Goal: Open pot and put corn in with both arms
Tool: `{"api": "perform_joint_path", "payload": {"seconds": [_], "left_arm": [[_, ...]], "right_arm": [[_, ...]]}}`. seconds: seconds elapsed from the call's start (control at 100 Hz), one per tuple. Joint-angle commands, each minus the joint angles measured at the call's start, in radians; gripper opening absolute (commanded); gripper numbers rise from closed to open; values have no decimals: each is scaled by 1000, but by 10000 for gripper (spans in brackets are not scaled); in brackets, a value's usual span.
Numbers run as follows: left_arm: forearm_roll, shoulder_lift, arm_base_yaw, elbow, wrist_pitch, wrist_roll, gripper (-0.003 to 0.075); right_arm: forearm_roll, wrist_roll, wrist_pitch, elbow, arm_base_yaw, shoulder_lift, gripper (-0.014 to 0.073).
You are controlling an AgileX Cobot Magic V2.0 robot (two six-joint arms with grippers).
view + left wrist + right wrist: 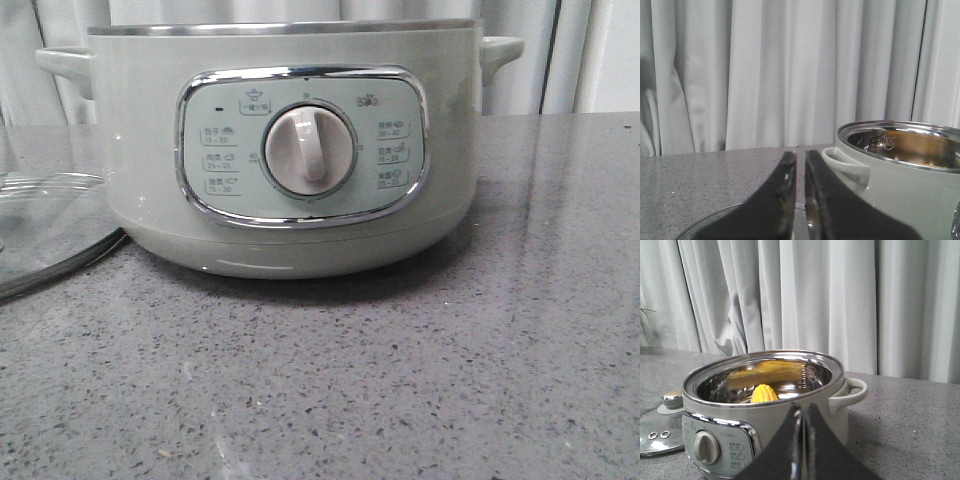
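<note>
The sage-green pot [140, 150] stands open at the middle of the counter, its cream dial [308, 150] facing me. The corn [764, 393] lies inside the pot's steel bowl and shows only in the right wrist view. My left gripper [800, 157] is shut and empty, hovering over the glass lid beside the pot's left handle [847, 165]. My right gripper [803, 411] is shut and empty, in front of the pot [770, 425] near its right handle [850, 392]. Neither gripper shows in the front view.
The glass lid [45, 225] lies flat on the grey counter left of the pot; its knob [671, 397] shows in the right wrist view. White curtains hang behind the counter [400, 380].
</note>
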Motion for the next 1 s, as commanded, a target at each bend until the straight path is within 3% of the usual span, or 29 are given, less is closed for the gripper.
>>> {"api": "perform_joint_path", "payload": {"seconds": [0.0,0.37,0.52,0.68,0.81,0.99], "left_arm": [[-3,11,-7,-26,-67,-1,-20],[-3,11,-7,-10,-86,-1,-20],[65,11,14,66,-250,-1,-20],[51,4,134,175,-361,-1,-20],[76,-43,218,237,-324,-1,-20],[83,-41,264,236,14,-3,-20]], "right_arm": [[-11,-10,-92,-12,0,-3,-64],[-11,-10,-85,0,0,-3,-64],[-11,-10,-85,0,0,-3,-64],[-11,-10,-85,0,0,-3,-64],[-11,-10,-85,0,0,-3,-64],[-11,-10,-88,0,0,-5,-64]]}}
